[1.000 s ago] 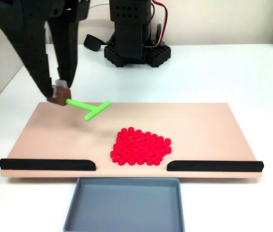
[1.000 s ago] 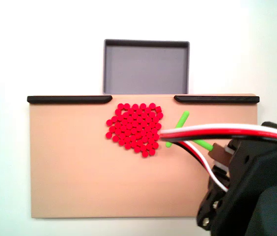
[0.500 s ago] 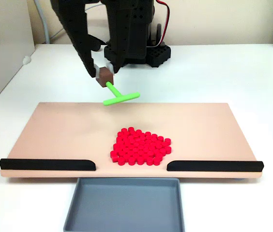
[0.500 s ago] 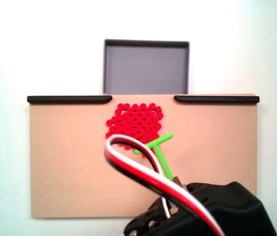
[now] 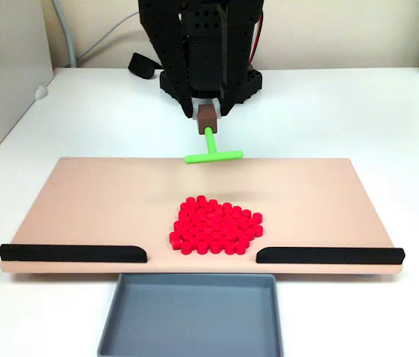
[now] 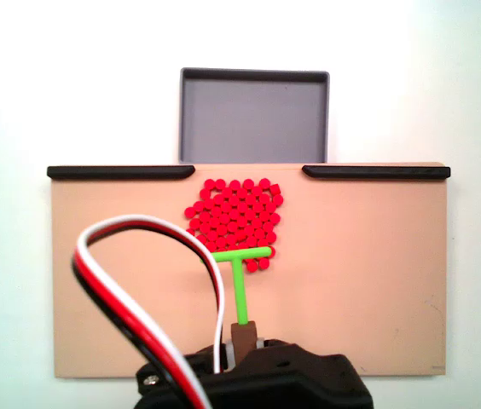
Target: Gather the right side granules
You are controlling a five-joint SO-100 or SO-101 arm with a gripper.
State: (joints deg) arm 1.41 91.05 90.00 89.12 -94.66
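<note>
Matt tan board [image 5: 83,201], smooth plastic-looking red granules [image 5: 215,226].

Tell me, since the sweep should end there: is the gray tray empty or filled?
Empty. The gray tray shows bare floor; the granules sit clustered on the board.

front low, faces arm | overhead, behind arm | share board [image 5: 83,201]

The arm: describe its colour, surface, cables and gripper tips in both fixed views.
The arm is matte black plastic, its shells and base dotted with small round holes. The gripper has a white piece and a brown block at its tip. A bundle of red, white and black cables loops up from the arm; a red wire shows near the base.
</note>
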